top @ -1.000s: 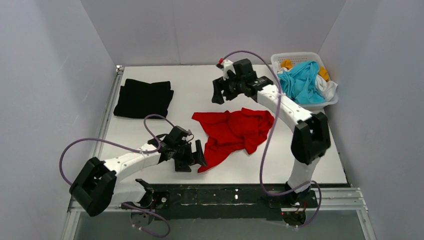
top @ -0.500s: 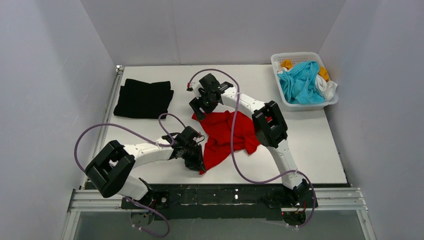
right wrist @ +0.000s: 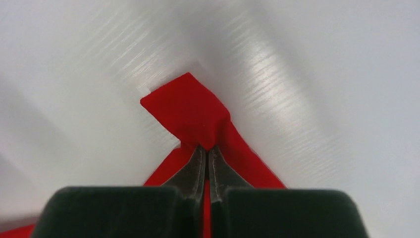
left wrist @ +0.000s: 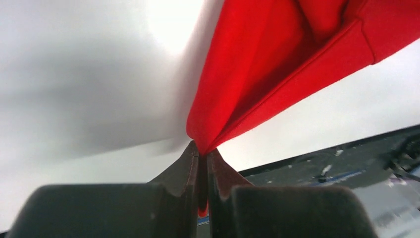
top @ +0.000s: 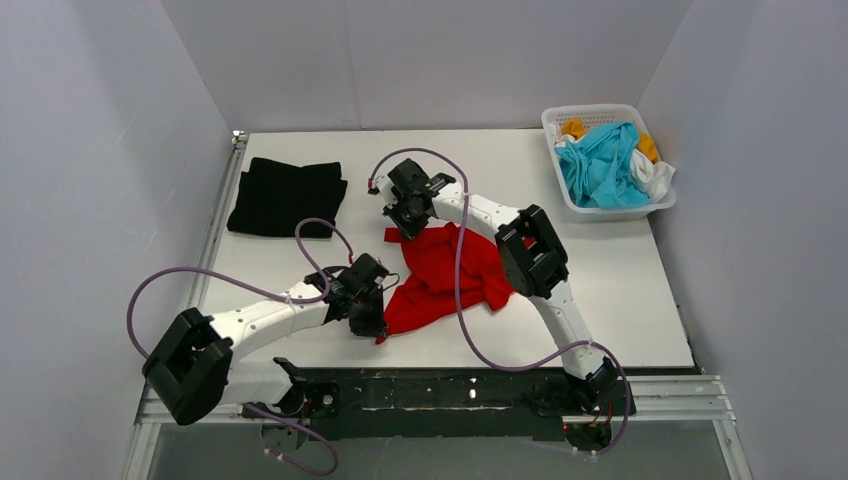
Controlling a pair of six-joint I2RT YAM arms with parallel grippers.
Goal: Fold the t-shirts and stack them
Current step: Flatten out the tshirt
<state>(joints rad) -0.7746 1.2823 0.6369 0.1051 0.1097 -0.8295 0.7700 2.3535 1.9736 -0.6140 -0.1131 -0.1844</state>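
Note:
A bright red t-shirt (top: pixel 450 275) lies crumpled in the middle of the table. My left gripper (top: pixel 372 322) is shut on its near-left corner; the left wrist view shows red cloth (left wrist: pixel 257 74) pinched between the jaws (left wrist: pixel 204 151). My right gripper (top: pixel 405 222) is shut on the shirt's far-left corner, and the right wrist view shows a red corner (right wrist: pixel 190 111) sticking out past the closed tips (right wrist: pixel 208 148). A folded black t-shirt (top: pixel 287 196) lies flat at the far left. Cyan (top: pixel 602 165), white (top: pixel 655 175) and orange-yellow (top: pixel 573 128) t-shirts fill the basket.
The white lattice basket (top: pixel 596 213) stands at the far right corner. The right arm (top: pixel 530 250) reaches across the red shirt, with its purple cable (top: pixel 462 290) draped over the cloth. A black rail (top: pixel 450 392) runs along the table's near edge.
Both grippers have shut on the red shirt, the left first, the right just now. The right gripper came down from the back of the table. The left has pulled its corner slightly leftward.

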